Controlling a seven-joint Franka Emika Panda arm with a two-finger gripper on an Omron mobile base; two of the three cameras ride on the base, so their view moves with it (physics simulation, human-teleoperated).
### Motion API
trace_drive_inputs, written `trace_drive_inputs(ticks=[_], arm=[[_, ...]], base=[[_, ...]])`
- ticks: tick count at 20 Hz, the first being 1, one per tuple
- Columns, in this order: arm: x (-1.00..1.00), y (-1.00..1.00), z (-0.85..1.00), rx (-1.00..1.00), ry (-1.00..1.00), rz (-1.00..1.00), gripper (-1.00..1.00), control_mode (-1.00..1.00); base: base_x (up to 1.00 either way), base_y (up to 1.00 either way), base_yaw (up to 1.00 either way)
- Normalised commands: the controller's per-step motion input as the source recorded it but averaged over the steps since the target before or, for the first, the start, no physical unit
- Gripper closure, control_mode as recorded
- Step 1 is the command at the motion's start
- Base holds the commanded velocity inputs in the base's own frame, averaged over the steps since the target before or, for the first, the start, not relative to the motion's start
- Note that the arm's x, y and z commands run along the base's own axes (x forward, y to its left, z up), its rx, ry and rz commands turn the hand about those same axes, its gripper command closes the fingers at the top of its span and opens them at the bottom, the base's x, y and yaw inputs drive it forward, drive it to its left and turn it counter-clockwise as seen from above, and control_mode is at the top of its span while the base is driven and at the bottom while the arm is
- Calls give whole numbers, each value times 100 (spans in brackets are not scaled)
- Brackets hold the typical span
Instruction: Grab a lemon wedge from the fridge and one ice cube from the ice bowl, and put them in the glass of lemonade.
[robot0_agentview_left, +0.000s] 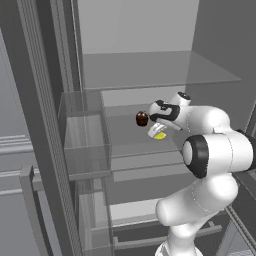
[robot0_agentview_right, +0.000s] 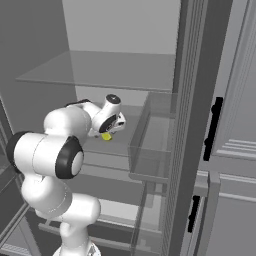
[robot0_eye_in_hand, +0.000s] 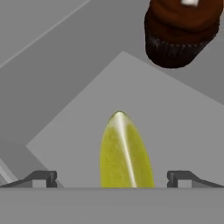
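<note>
Lemon wedge (robot0_eye_in_hand: 124, 151), tiny bright yellow-green with a pointed tip, lies on a glass shelf (robot0_agentview_left: 135, 145) inside the tall dark grey fridge (robot0_agentview_right: 120, 35), doors open. In the hand view the wedge sits between the two dark fingertips (robot0_eye_in_hand: 41, 179), tip pointing away from the claw, not pinched on either side; gaps visible on both. Claw (robot0_eye_in_hand: 114, 180) is released, jaws spread wide, nothing gripped. Left base view: white arm reaches into the fridge at mid height, claw (robot0_agentview_left: 156, 132) angled down at the shelf, a bit of yellow wedge (robot0_agentview_left: 160, 135) visible just below the fingers. Small dark brown cupcake (robot0_agentview_left: 142, 118) stands upright on the same shelf, just beside the claw on its left; in the hand view it is beyond the wedge, upper right, apart from it. Right base view: claw (robot0_agentview_right: 111, 131) over the yellow spot (robot0_agentview_right: 106, 136), clear door bin (robot0_agentview_right: 150, 145) to the right of it.
</note>
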Motion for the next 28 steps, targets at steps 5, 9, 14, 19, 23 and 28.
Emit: trace_drive_inputs(ticks=[5,9,14,19,23,28], arm=[[23,0,-21,0,0,0,-100,-100],[24,0,-33,0,0,0,-100,-100],[6,0,-23,0,0,0,-100,-100],[-5,3,-4,0,0,0,-100,-100],[-4,4,0,0,0,0,-100,-100],[0,1,0,0,0,0,-100,-100]], base=[[0,0,0],[0,0,0],[0,0,0],[0,0,0],[0,0,0],[0,0,0]])
